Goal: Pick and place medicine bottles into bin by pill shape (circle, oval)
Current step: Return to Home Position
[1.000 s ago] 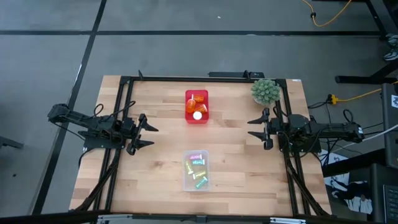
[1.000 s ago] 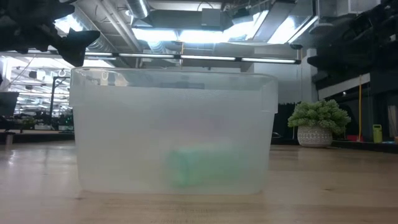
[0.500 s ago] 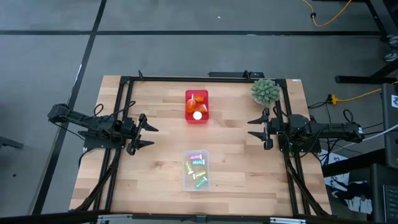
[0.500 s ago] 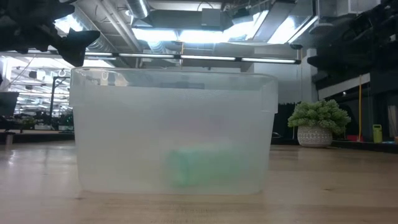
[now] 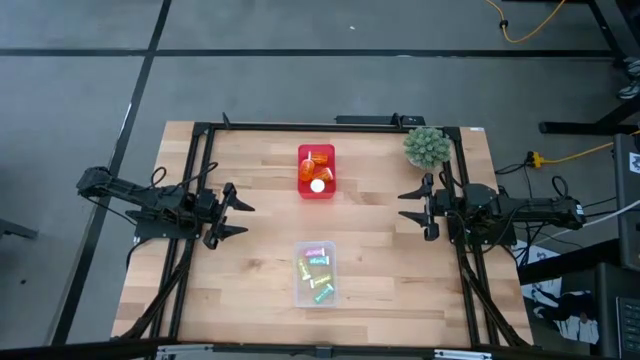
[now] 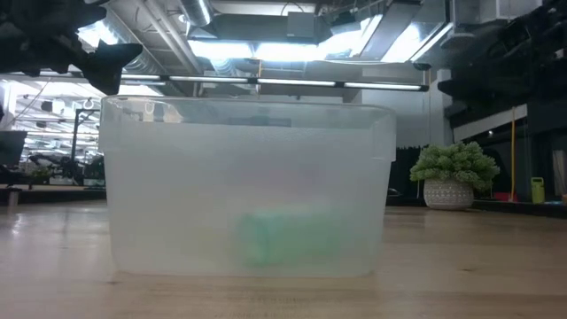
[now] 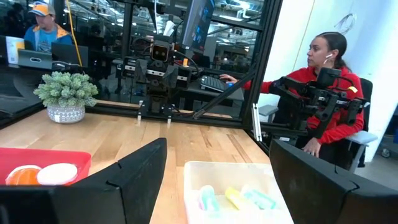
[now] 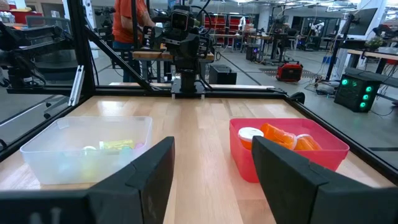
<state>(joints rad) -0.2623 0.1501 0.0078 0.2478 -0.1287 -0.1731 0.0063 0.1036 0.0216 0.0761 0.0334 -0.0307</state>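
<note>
The fingers [image 7: 134, 180] of the left gripper [image 5: 248, 218] are gaping wide and holding nothing; the arm is waiting at the left edge of the table [image 5: 250, 160]. The right gripper [image 5: 402, 207] is likewise spread and empty at the right edge, near the plant [image 5: 426, 147].

The orange bottles [image 5: 318, 158] are lying in the red bin [image 8: 329, 152] toward the far side, one showing its white cap [image 5: 317, 185]. The small bottles [image 5: 318, 265], in pastel green, pink and yellow, are lying in the clear bin [image 5: 298, 290] nearer the front. No bottle is showing on the bare wood, so the sorting is looking finished.

Should one need lifting again, the bottles are probably going to feel light and stiff, with smooth round plastic walls that could slip or roll. The orange ones are likely best pinched across the body just below the cap. The small ones are asking for a fingertip pinch across the middle, and being heaped together, a neighbour could get nudged or caught.
</note>
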